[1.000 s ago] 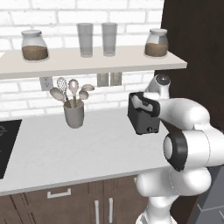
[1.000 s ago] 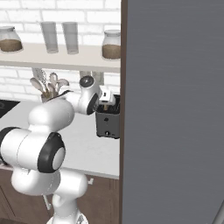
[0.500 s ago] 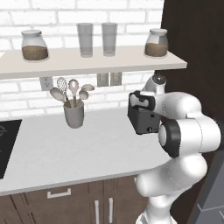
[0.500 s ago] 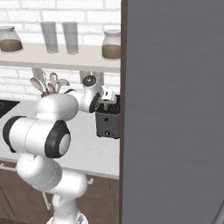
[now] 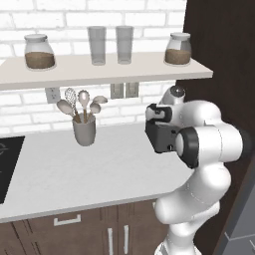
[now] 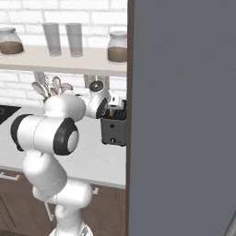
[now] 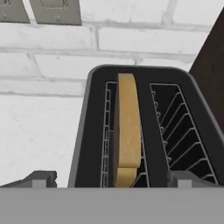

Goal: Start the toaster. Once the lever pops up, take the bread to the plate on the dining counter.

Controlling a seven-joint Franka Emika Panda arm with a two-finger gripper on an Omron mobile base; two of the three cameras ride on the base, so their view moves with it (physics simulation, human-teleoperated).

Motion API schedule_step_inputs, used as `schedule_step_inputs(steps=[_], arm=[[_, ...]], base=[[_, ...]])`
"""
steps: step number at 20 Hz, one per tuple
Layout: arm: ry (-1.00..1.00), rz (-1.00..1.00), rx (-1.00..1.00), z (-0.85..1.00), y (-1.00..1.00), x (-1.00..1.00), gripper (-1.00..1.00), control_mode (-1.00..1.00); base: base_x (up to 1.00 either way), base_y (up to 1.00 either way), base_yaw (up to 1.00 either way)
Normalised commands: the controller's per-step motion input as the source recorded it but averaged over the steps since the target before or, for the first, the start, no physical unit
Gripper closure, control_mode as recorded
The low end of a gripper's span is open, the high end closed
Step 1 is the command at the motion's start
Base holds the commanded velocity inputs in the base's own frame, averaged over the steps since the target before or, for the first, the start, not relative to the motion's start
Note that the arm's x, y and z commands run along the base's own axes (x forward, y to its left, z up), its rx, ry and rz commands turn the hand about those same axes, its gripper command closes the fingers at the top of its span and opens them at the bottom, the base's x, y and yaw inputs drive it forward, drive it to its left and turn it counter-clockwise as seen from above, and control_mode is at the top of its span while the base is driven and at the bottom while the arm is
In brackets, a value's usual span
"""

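1. Directly below the gripper (image 7: pixel 112 180), the toaster (image 7: pixel 138 127) stands on the table (image 5: pixel 89 169), seen from above in the hand view with two slots in its top.
2. Gripper state: the two dark fingertips (image 7: pixel 40 178) show at the lower edge of the hand view, one on each side of the toaster top, spread wide apart and holding nothing.
3. Bread (image 7: pixel 128 131) location: upright in the slot nearer the left fingertip, between the wire guides, its top edge level with or slightly above the toaster top. The other slot, nearer the right fingertip, shows bare wire guides.
4. Beyond the toaster from the gripper, a white brick wall (image 7: pixel 57 52) carries two grey outlet plates (image 7: pixel 56 9).
5. To the right of the gripper in the hand view, a dark wood panel (image 7: pixel 210 70) stands just beside the toaster.
6. In the left base view the arm's elbow covers part of the toaster (image 5: pixel 160 134); the hand sits above it.
7. Well apart from the gripper along the table, a grey holder (image 5: pixel 83 130) contains spoons and a whisk.
8. Above the gripper, a shelf (image 5: pixel 99 72) bears two jars (image 5: pixel 40 52) and two glasses (image 5: pixel 97 45).
9. In the right base view the toaster (image 6: pixel 114 130) stands against a large grey panel (image 6: pixel 184 115).
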Motion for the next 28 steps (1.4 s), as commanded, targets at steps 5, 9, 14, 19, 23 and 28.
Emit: schedule_step_inputs(steps=[5,9,14,19,23,28], arm=[[0.0,0.0,0.0,-0.13,-0.05,0.23,-1.0,-1.0],[0.0,0.0,0.0,-0.16,-0.08,0.26,-1.0,-1.0],[0.0,0.0,0.0,-0.18,-0.05,0.29,-1.0,-1.0],[0.0,0.0,0.0,-0.17,-0.05,0.29,-1.0,-1.0],[0.0,0.0,0.0,-0.13,-0.07,0.12,-1.0,-1.0],[0.0,0.0,0.0,-0.08,-0.11,0.01,-1.0,-1.0]], base=[[0.0,0.0,0.0],[0.0,0.0,0.0],[0.0,0.0,0.0],[0.0,0.0,0.0],[0.0,0.0,0.0],[0.0,0.0,0.0]])
